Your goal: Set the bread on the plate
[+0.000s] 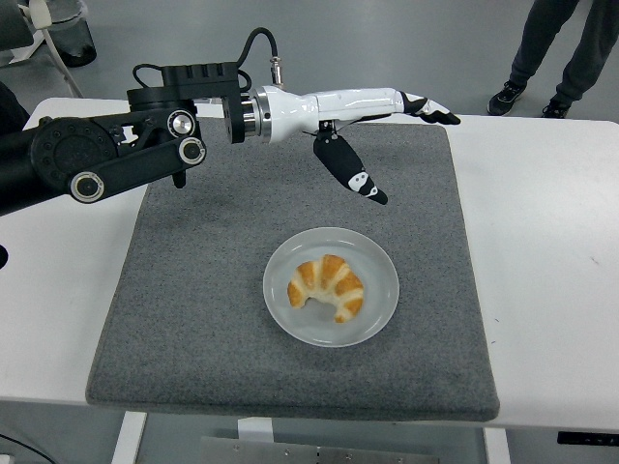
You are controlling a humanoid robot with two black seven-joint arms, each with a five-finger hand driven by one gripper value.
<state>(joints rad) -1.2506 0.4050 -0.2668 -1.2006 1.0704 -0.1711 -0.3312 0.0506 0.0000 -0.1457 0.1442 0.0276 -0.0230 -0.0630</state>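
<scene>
Golden bread (327, 287) on plate (379, 267); left hand (372, 130) above, fingers spread, empty; no legible labels.

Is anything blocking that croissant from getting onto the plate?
Nothing visible does. The croissant already lies on the plate, and the left hand hangs open above the mat, apart from both.

The white surface (542, 242) before me carries a square grey mat (213, 319) covering most of its middle. On that mat, nearer my edge, sits a round white plate (379, 304); bare white shows either side.
</scene>
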